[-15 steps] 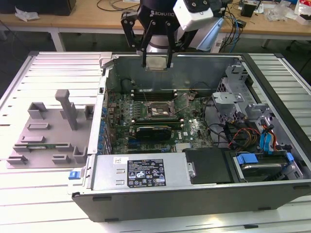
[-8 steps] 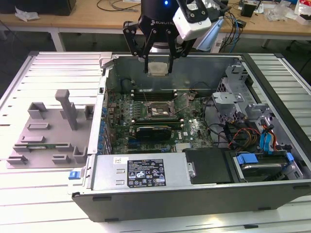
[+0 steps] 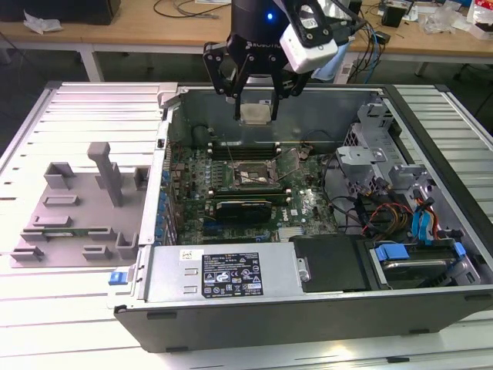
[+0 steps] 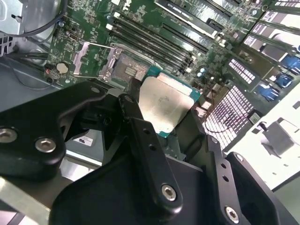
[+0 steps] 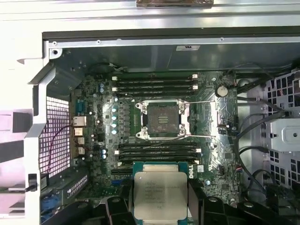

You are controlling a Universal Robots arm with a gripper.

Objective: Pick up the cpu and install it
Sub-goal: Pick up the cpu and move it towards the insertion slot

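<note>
We saw the gripper [image 3: 255, 106] pinching the cpu [image 3: 255, 114] between its fingers [image 4: 145, 140]. Both hung above the socket [image 3: 255, 176], not touching it.

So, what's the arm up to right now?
Gripper shut on the cpu, held above the open computer case. Socket open, empty. Nothing seen blocking it.

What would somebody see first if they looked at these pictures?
Probably the black gripper hanging over the open computer case, pinching a small silvery cpu between its fingers. Below it, in the middle of the green motherboard, the square socket sits open and empty.
</note>
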